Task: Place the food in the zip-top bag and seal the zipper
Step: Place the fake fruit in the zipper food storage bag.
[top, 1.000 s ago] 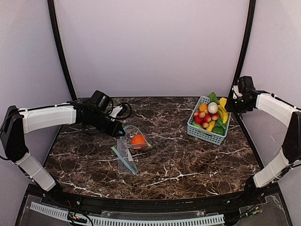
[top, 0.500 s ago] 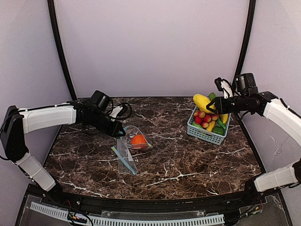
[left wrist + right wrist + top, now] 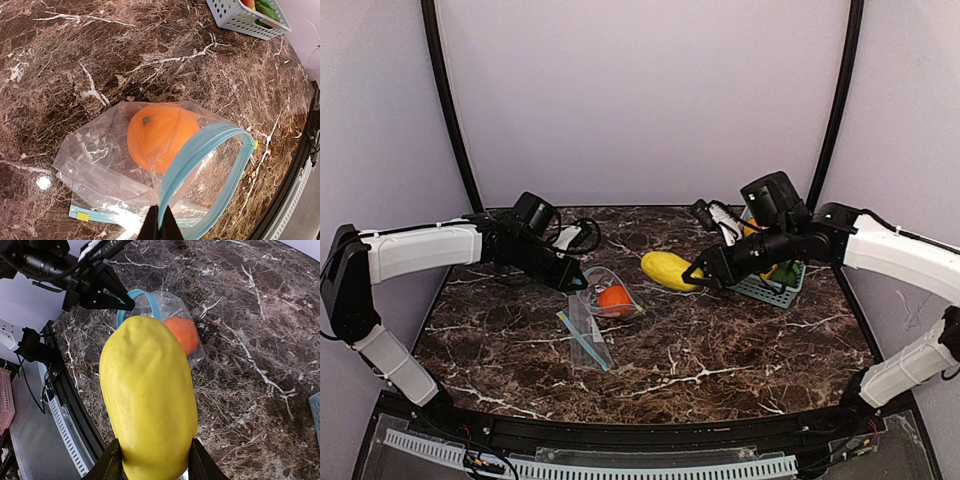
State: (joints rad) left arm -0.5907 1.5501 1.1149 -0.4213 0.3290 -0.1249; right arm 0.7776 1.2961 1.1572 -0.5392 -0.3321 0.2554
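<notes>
The clear zip-top bag [image 3: 598,300] with its blue zipper [image 3: 200,150] lies left of the table's middle, mouth held up and open. An orange ball of food [image 3: 614,297] [image 3: 161,134] [image 3: 182,333] sits inside it. My left gripper [image 3: 574,281] [image 3: 160,231] is shut on the bag's blue zipper rim. My right gripper [image 3: 697,272] [image 3: 152,460] is shut on a yellow oblong food piece [image 3: 667,270] [image 3: 149,405], carried above the table just right of the bag's mouth.
A grey-blue basket [image 3: 765,290] [image 3: 235,17] stands at the right rear, partly hidden behind the right arm, with green and orange food showing in it. A black cable [image 3: 582,236] lies behind the left gripper.
My right gripper lifted the yellow piece out of the basket and carried it left toward the bag. The left gripper and the bag have not moved.
</notes>
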